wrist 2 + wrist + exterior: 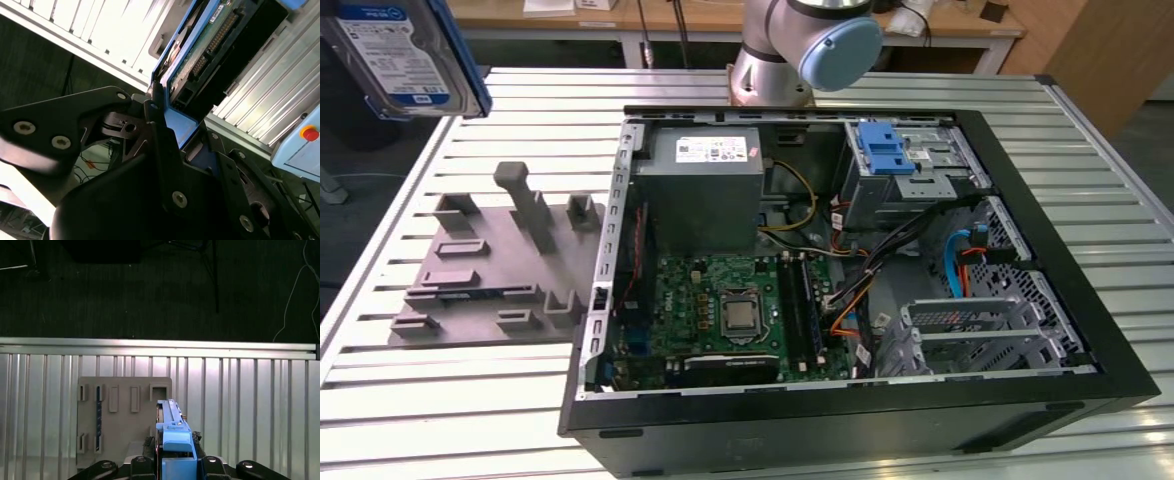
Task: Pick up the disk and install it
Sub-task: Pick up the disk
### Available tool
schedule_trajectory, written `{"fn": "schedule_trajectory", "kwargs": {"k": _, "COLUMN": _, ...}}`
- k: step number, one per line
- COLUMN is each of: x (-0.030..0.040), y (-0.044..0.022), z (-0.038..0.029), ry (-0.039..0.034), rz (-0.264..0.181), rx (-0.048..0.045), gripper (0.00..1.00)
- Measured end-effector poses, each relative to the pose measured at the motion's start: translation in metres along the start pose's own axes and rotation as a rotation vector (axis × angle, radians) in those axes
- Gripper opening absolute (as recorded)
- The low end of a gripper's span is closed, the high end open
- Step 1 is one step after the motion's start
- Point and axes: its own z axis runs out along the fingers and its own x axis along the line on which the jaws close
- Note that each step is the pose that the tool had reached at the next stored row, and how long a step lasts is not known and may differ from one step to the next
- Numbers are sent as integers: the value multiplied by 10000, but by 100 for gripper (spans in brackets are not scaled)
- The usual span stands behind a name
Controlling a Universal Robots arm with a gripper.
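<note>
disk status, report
Gripper shut on disk. Disk aloft, off the grey fixture. Case open, blue bracket on its drive cage.

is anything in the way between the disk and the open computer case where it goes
Nothing visible blocks it. The gripper holds the disk raised at the exterior view's left, apart from the grey stand. The computer case lies open on top, though a blue bracket sits in its drive cage.
</note>
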Motion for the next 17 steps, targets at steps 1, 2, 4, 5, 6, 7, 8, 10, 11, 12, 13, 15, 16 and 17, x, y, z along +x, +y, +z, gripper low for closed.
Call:
{"fn": "schedule_trajectory", "kwargs": {"k": 1, "x": 0, "y": 0, "z": -8, "ry": 0, "rz": 0, "rx": 0, "gripper": 36}}
{"fn": "schedule_trajectory", "kwargs": {"k": 2, "x": 0, "y": 0, "z": -16, "ry": 0, "rz": 0, "rx": 0, "gripper": 36}}
{"fn": "schedule_trajectory", "kwargs": {"k": 4, "x": -1, "y": 0, "z": -32, "ry": 0, "rz": 0, "rx": 0, "gripper": 36}}
{"fn": "schedule_trajectory", "kwargs": {"k": 5, "x": -1, "y": 1, "z": -40, "ry": 0, "rz": 0, "rx": 0, "gripper": 36}}
{"fn": "schedule_trajectory", "kwargs": {"k": 6, "x": -1, "y": 1, "z": -47, "ry": 0, "rz": 0, "rx": 0, "gripper": 36}}
{"fn": "schedule_trajectory", "kwargs": {"k": 7, "x": -1, "y": 1, "z": -55, "ry": 0, "rz": 1, "rx": 0, "gripper": 36}}
{"fn": "schedule_trajectory", "kwargs": {"k": 8, "x": -1, "y": 1, "z": -65, "ry": 0, "rz": 0, "rx": 0, "gripper": 36}}
{"fn": "schedule_trajectory", "kwargs": {"k": 10, "x": -1, "y": 1, "z": -76, "ry": -1, "rz": 0, "rx": 0, "gripper": 36}}
{"fn": "schedule_trajectory", "kwargs": {"k": 11, "x": -1, "y": 1, "z": -76, "ry": -2, "rz": 1, "rx": 1, "gripper": 36}}
{"fn": "schedule_trajectory", "kwargs": {"k": 12, "x": -1, "y": 1, "z": -77, "ry": -2, "rz": 0, "rx": 1, "gripper": 36}}
{"fn": "schedule_trajectory", "kwargs": {"k": 13, "x": -2, "y": 1, "z": -76, "ry": -3, "rz": 0, "rx": 1, "gripper": 36}}
{"fn": "schedule_trajectory", "kwargs": {"k": 15, "x": -2, "y": 1, "z": -77, "ry": -3, "rz": 1, "rx": 0, "gripper": 36}}
{"fn": "schedule_trajectory", "kwargs": {"k": 16, "x": -2, "y": 1, "z": -77, "ry": -3, "rz": 1, "rx": -1, "gripper": 36}}
{"fn": "schedule_trajectory", "kwargs": {"k": 17, "x": -1, "y": 1, "z": -78, "ry": -3, "rz": 0, "rx": -1, "gripper": 36}}
